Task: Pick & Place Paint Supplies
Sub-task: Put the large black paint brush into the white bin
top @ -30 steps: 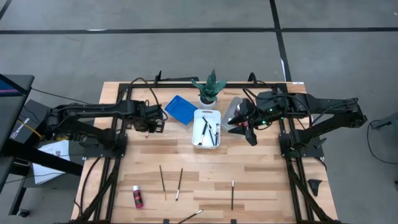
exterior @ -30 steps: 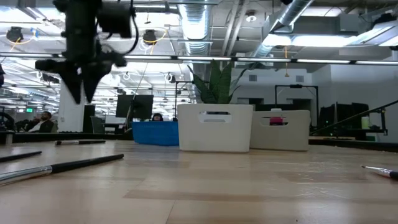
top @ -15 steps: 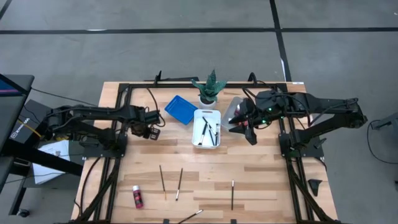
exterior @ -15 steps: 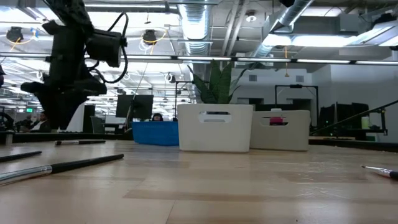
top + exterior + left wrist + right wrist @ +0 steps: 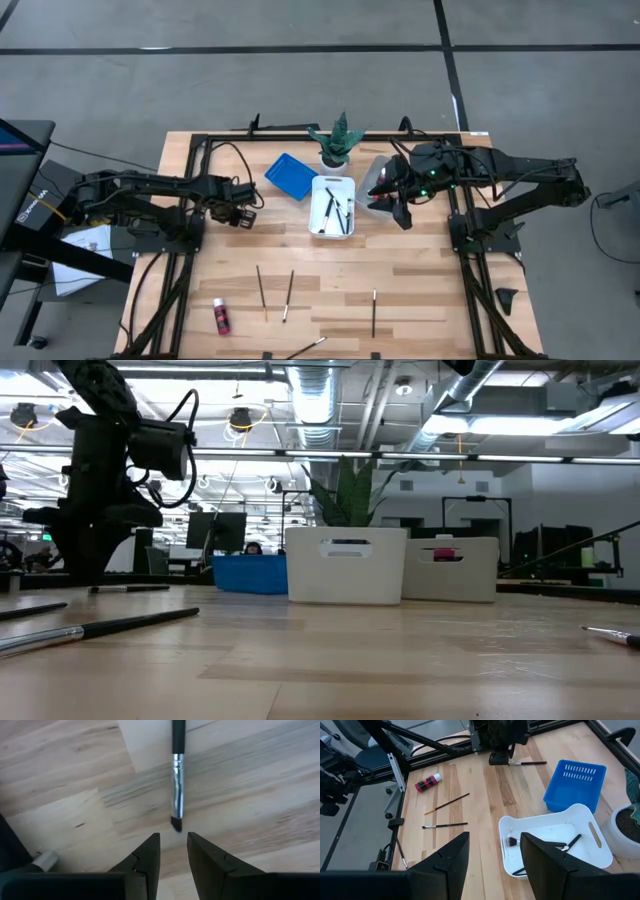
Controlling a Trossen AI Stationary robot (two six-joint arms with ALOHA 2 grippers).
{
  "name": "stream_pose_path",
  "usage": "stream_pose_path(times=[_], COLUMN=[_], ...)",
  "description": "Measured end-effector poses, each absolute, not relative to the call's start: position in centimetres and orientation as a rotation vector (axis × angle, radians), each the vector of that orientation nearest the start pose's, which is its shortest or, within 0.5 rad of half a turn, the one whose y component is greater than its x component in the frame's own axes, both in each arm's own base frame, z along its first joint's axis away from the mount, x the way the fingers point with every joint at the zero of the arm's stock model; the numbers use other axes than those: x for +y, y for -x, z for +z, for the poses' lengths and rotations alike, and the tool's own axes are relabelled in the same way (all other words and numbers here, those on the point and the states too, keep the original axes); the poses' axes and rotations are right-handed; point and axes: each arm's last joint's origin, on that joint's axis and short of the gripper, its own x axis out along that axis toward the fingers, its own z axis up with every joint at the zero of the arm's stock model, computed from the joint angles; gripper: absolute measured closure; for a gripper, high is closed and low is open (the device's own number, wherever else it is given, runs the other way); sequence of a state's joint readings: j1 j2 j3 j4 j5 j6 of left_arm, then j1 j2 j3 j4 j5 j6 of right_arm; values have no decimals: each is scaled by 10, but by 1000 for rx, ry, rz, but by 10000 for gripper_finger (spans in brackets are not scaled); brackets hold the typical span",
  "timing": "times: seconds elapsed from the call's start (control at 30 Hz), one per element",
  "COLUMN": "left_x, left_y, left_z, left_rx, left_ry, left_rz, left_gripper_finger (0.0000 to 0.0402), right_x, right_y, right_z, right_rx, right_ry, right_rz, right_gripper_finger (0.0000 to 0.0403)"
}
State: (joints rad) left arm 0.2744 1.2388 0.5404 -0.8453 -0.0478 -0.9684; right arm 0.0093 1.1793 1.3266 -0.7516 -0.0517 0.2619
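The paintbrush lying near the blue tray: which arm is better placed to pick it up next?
The left. Its gripper is low over the table with the paintbrush just ahead of its slightly parted fingers. The right gripper hangs open beyond the white tray, farther from that brush.

Wooden table with brushes, trays

**Where everything sits on my table**

My left gripper hangs near the table's left edge, just in front of a brush. The white tray sits mid-table, the blue tray to its left, and the plant sits behind it. My right gripper waits right of the white tray.
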Motion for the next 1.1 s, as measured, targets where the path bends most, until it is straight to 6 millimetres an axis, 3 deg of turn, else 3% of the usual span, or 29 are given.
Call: stream_pose_path(times=[0.4, 0.83, 1.1], left_x=[46, 49, 47], left_y=[-159, -167, -169], left_z=[144, 127, 127], left_rx=[1278, 1364, 1369], left_ry=[923, 907, 963], left_rz=[989, 1002, 958], left_gripper_finger=[312, 314, 393], right_x=[4, 3, 3], right_y=[-232, -229, -229], right_z=[387, 383, 383], right_rx=[625, 667, 667], right_ry=[-266, -264, -264], right_rz=[-23, -55, -55], right_gripper_finger=[230, 230, 230])
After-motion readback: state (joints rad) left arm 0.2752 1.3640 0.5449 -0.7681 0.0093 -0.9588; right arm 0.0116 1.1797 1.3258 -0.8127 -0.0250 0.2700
